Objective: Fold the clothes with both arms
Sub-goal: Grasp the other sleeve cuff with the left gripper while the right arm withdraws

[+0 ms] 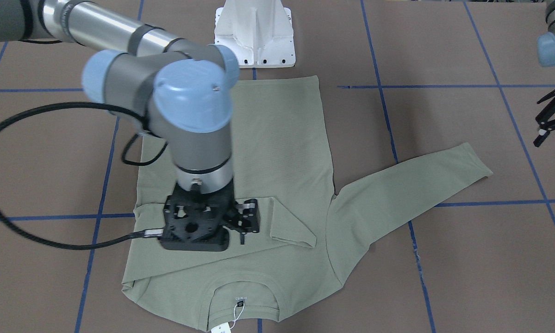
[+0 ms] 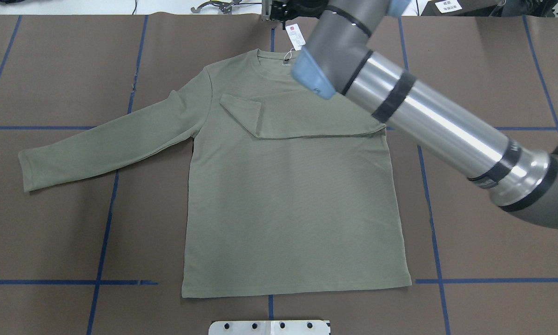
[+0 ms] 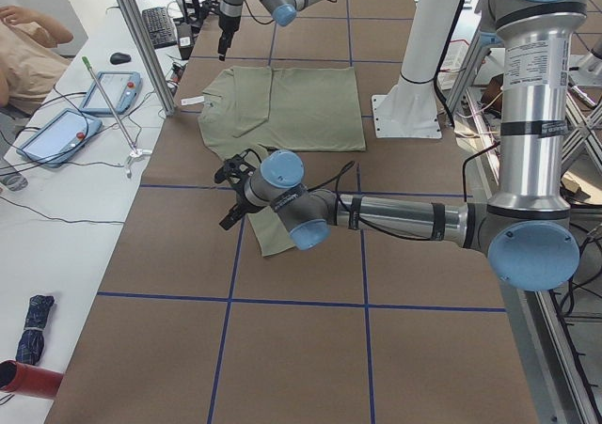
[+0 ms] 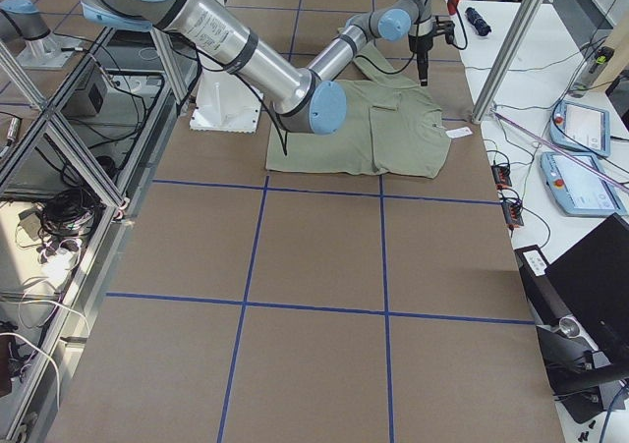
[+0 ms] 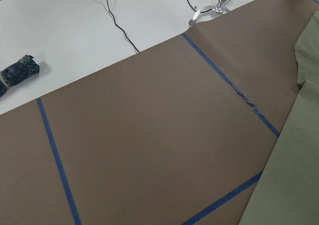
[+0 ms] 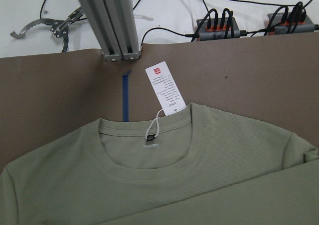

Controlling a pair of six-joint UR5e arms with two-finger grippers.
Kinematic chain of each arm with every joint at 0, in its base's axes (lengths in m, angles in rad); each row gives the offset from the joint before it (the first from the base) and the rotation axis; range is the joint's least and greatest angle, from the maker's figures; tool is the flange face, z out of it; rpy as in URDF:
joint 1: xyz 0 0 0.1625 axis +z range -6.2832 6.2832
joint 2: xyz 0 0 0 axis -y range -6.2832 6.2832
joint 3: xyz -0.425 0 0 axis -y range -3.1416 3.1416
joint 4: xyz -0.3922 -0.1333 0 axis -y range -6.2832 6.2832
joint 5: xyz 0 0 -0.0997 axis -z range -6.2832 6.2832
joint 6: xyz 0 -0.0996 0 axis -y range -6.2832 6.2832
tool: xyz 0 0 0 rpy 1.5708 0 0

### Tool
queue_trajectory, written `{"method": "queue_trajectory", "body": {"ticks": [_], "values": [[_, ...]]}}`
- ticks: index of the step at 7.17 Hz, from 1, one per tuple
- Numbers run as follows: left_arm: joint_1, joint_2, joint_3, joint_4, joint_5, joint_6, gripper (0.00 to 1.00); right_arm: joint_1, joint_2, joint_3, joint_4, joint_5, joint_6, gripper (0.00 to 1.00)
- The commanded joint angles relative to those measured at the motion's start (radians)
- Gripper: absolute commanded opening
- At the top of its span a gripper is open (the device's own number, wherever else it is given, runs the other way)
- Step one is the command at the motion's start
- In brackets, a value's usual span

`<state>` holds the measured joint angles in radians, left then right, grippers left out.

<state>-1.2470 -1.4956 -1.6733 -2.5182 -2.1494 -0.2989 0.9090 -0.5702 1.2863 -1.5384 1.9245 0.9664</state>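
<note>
Spread flat and front up on the brown table (image 2: pixel 50 223), across its blue tape lines (image 2: pixel 103 242): one sage-green shirt (image 2: pixel 288 209), collar (image 6: pixel 149 157) at the edge away from the robot's base. Folded across the chest, the sleeve on the robot's right (image 2: pixel 306 124), cuff close to the opposite shoulder. Stretched out flat to the robot's left, the other sleeve (image 2: pixel 106 145). Tied at the collar, a white hang tag (image 6: pixel 165 88) with a red square at the top and lines of small print (too fine to read). Inside the neck, a tonal printed label, equally illegible. Poised over the folded sleeve, pointing down, the right gripper (image 1: pixel 246 221); jaw gap impossible to tell, no hold on the cloth. Near the cuff of the outstretched sleeve, held above the table, the left gripper (image 1: pixel 549 121), jaws spread apart, nothing between them.
</note>
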Motion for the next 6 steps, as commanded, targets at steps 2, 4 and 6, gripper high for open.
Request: {"method": "queue_trajectory", "body": {"ticks": [2,4,6], "values": [[0.274,0.156,-0.046,-0.063,0.17,-0.008,1.0,0.207,-0.439,0.35,0.001,0.175,-0.358,1.0],[0.391,0.175,0.007,-0.07,0.281,-0.009,1.0,0.226,-0.542,0.438,0.004,0.179,-0.388,1.0],[0.448,0.172,0.03,-0.071,0.286,-0.009,0.94,0.226,-0.546,0.446,0.009,0.179,-0.39,1.0]]}}
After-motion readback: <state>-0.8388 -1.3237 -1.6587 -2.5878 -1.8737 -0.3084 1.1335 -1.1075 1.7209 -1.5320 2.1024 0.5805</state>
